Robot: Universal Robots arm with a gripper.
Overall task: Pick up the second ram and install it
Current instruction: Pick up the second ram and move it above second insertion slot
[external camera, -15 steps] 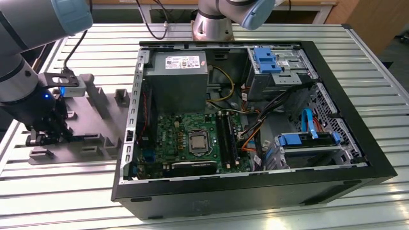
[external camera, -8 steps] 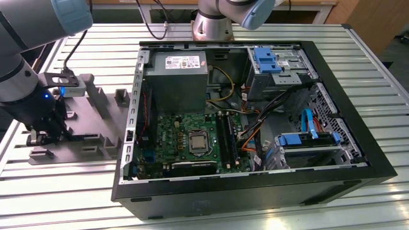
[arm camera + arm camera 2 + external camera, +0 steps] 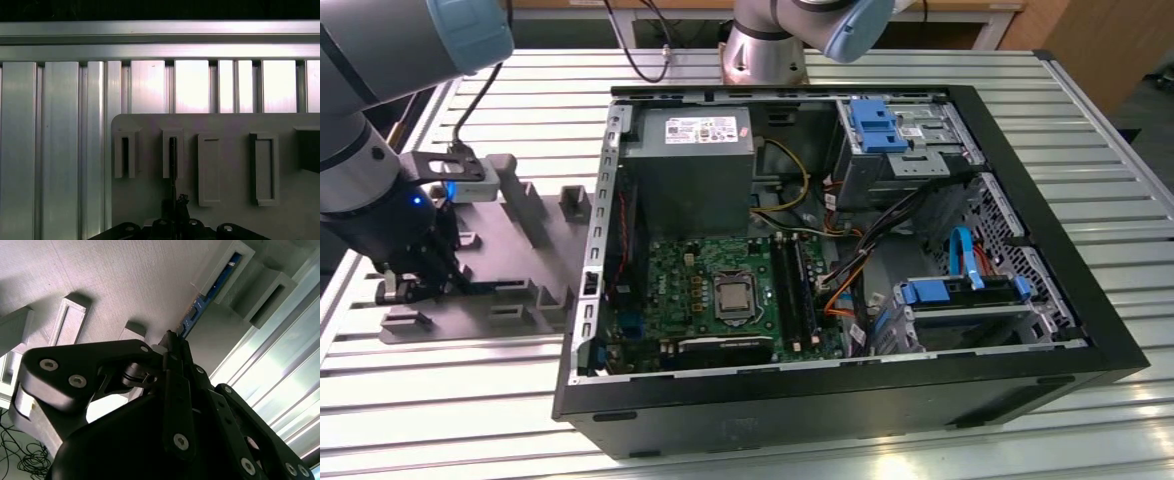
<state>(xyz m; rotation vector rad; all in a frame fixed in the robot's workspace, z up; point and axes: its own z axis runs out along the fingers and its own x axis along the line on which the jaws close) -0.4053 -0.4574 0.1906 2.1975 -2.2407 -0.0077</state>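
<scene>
**Exterior view.** I see the arm's black fingers [image 3: 403, 285] lowered onto the grey slotted plastic holder [image 3: 500, 245] on the ribbed aluminium surface [image 3: 454, 390]. The open black computer case [image 3: 854, 400] with its green motherboard [image 3: 707, 280] lies well apart from them.

**Second wrist view.** The fingers [image 3: 175, 360] are pressed together, pinching the near end of the second ram [image 3: 199, 307]. This thin blue circuit-board stick runs on from their tips into a holder slot [image 3: 235, 270].

**First wrist view.** The second ram [image 3: 172, 155] stands edge-on in a slot just beyond the fingers [image 3: 170, 220].
</scene>
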